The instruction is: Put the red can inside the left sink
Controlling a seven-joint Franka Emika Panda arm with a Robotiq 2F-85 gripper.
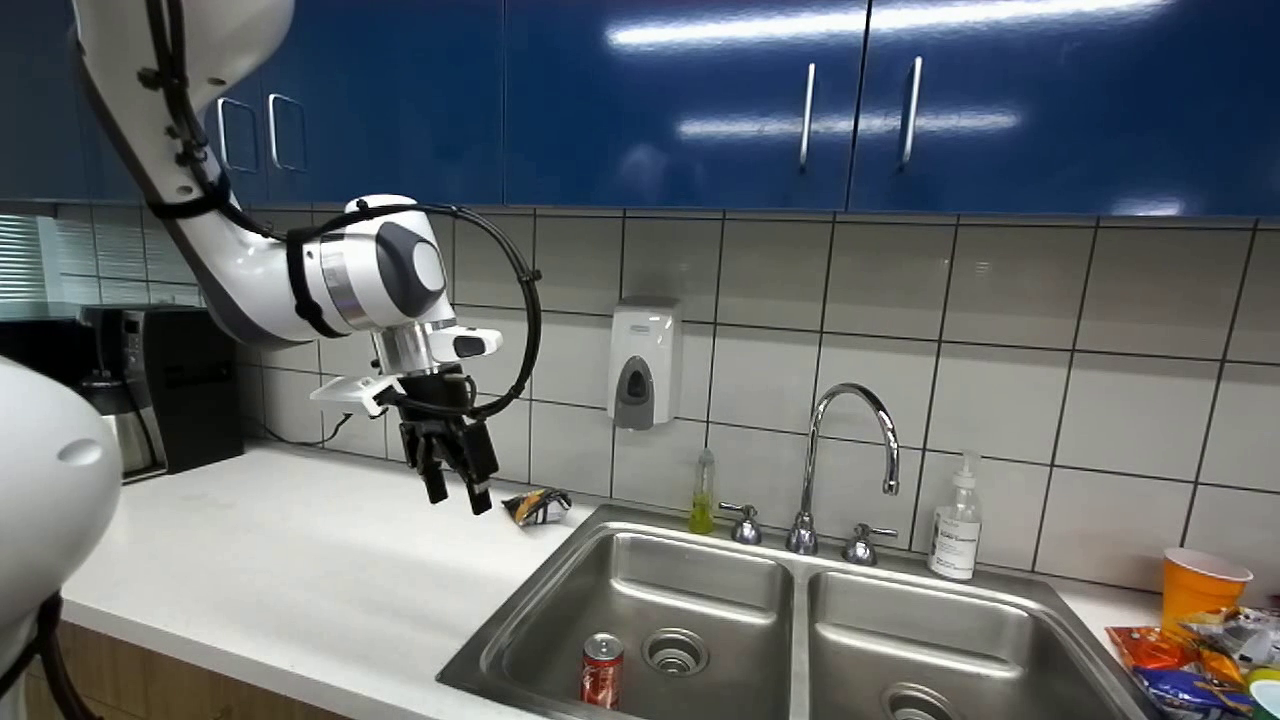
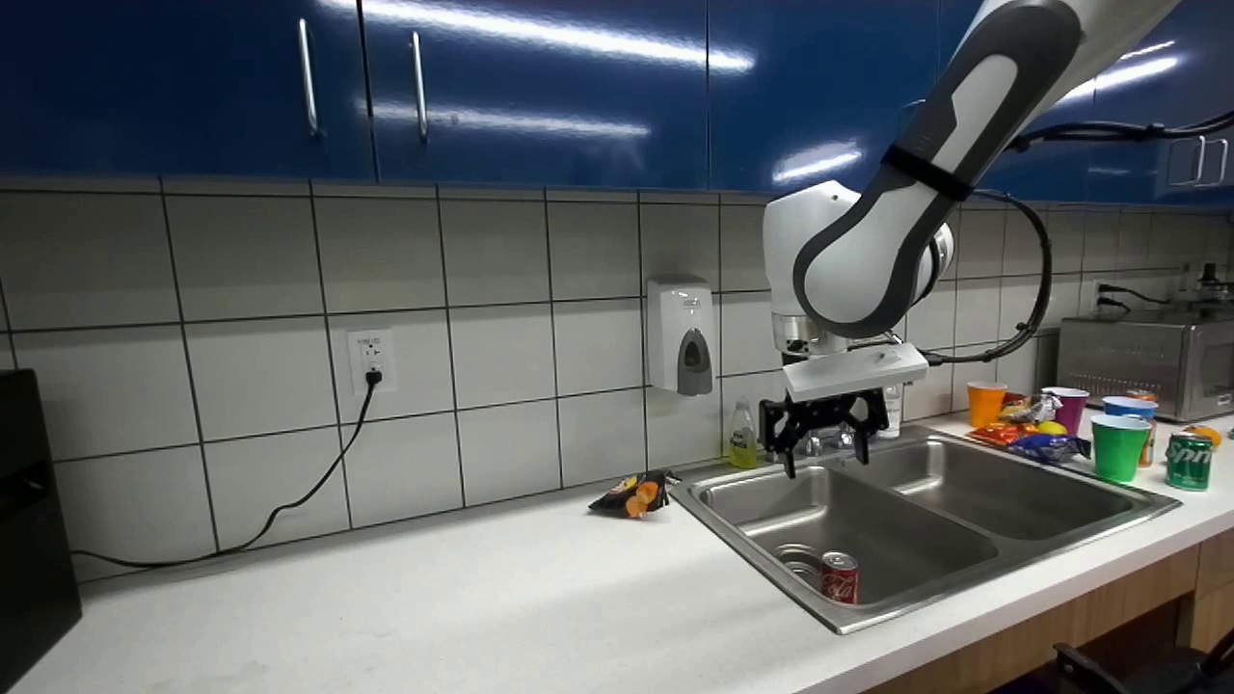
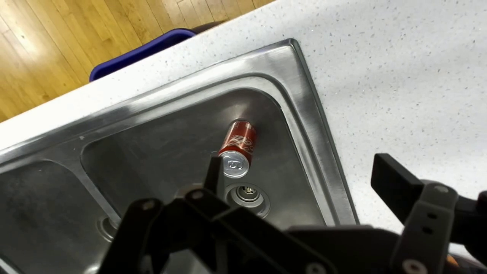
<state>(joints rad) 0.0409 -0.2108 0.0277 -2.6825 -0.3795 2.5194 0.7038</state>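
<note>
Three views about the pincer (image 2: 826,468).
Both exterior views: well apart from it, facing the wall (image 1: 770,370) behind at differing slants; shared, wall and sink (image 1: 740,640) below. Wrist view: close behind its fingers (image 3: 393,182), facing down past them; sink common to all three.

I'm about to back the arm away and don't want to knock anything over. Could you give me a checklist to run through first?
1. Red can inside the left sink: ok, beside the drain.
2. Red can upright: ok, silvery top facing up.
3. Gripper open: ok, wide open, nothing held.
4. Gripper apart from the red can: ok, it hangs higher, with a gap, in both exterior views.
5. Gripper clear of the faucet: ok, an exterior view shows a gap between them.
6. Red can free of the sink's sides: cannot tell; it stands near a corner, contact can't be made out.
</note>
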